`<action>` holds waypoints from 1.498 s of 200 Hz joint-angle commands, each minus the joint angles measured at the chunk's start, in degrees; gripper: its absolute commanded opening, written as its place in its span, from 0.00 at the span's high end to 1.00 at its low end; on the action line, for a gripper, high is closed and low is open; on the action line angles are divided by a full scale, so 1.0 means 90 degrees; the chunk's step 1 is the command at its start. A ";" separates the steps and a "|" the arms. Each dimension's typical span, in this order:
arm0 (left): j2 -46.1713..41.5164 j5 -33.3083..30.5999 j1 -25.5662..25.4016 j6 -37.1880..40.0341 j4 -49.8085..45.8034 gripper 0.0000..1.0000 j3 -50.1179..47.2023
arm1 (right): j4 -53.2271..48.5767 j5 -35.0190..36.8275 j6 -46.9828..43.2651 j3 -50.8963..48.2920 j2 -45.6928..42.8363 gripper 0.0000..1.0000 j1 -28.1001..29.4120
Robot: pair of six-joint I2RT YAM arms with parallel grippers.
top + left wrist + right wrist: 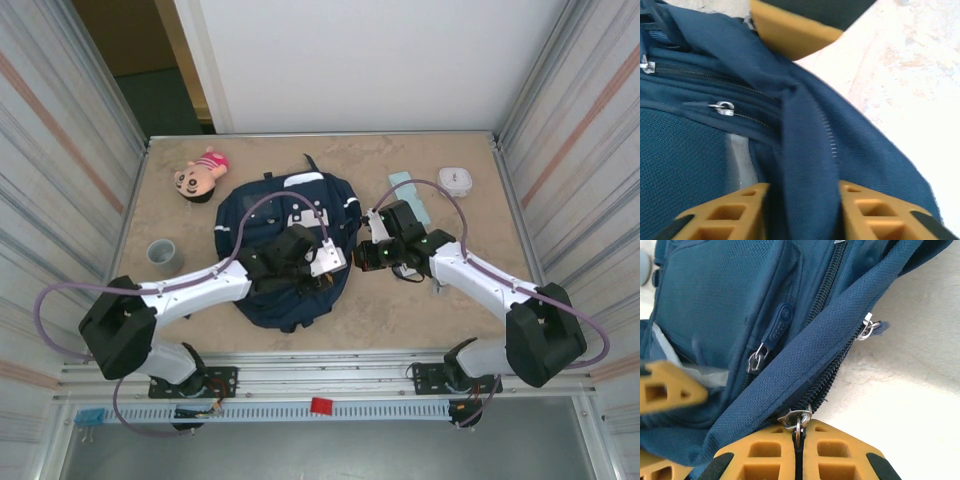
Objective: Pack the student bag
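The navy student bag (pixel 270 215) lies flat in the middle of the table, its top toward the back. My left gripper (pixel 318 268) sits over its right lower side, shut on a raised fold of the bag's fabric (pixel 805 150) between its yellow fingers (pixel 740 210). My right gripper (pixel 362 252) is at the bag's right edge, shut on the metal zipper pull (pixel 797 421) of the main zipper (pixel 840 360). Other pulls show on the front pocket (pixel 756 360) and further along the zipper (pixel 867 329).
A pink-and-tan doll (pixel 200 175) lies at the back left. A grey cup (pixel 162 253) stands left of the bag. A light blue flat item (pixel 410 195) and a small white box (pixel 456 180) lie at the back right. Metal walls close both sides.
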 commanded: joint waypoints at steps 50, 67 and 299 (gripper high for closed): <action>-0.1377 0.1322 0.0617 0.1131 -0.0839 1.00 -0.0310 | 0.0366 -0.0503 -0.0041 0.0267 0.0647 1.00 -0.1349; -0.1717 0.1555 0.0754 0.1212 -0.1036 1.00 -0.0432 | 0.0591 -0.0677 -0.0064 0.0450 0.0986 1.00 -0.1569; -0.1109 0.1368 0.0636 0.0434 0.0024 0.72 -0.0473 | 0.0265 -0.1565 0.0550 0.0001 -0.0638 0.51 -0.2199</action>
